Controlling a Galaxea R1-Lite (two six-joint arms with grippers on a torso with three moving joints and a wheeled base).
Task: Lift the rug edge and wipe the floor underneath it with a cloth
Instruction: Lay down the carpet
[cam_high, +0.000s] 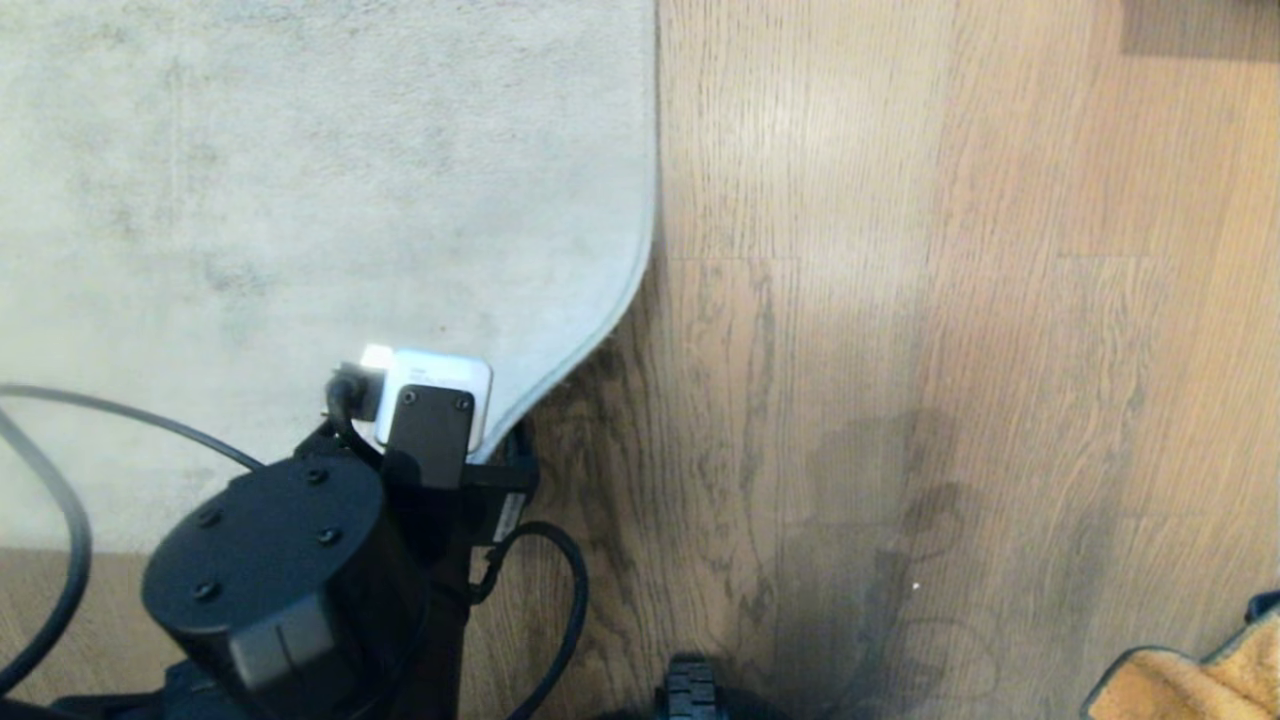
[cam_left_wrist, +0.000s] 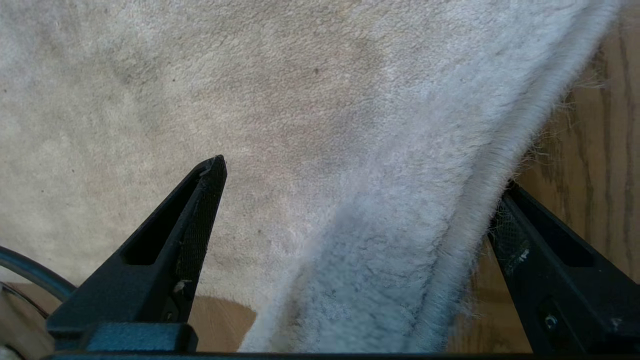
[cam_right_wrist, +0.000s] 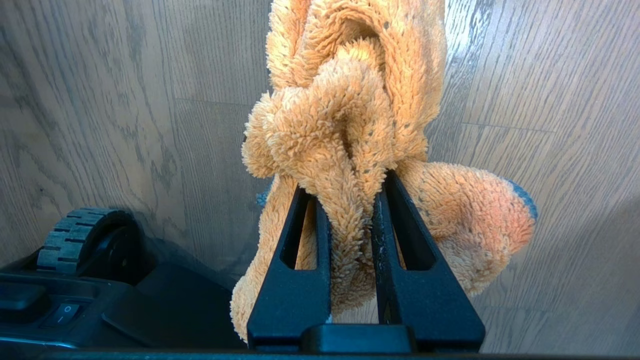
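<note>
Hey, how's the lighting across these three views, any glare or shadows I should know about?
Head view: a pale sheen streaks the floor, and the robot's soft shadow darkens the boards nearer it. Left wrist view: the lifted rug edge shades the floor beneath. Right wrist view: the cloth is brightly lit, and the planks look greyer.

The rug edge (cam_high: 640, 270) was pale grey with faint darker mottling. Beside it, the floor (cam_high: 900, 300) was light brown with dark wavy grain. The cloth (cam_right_wrist: 345, 125) was orange-yellow, with dark blue-grey trim at one corner.
</note>
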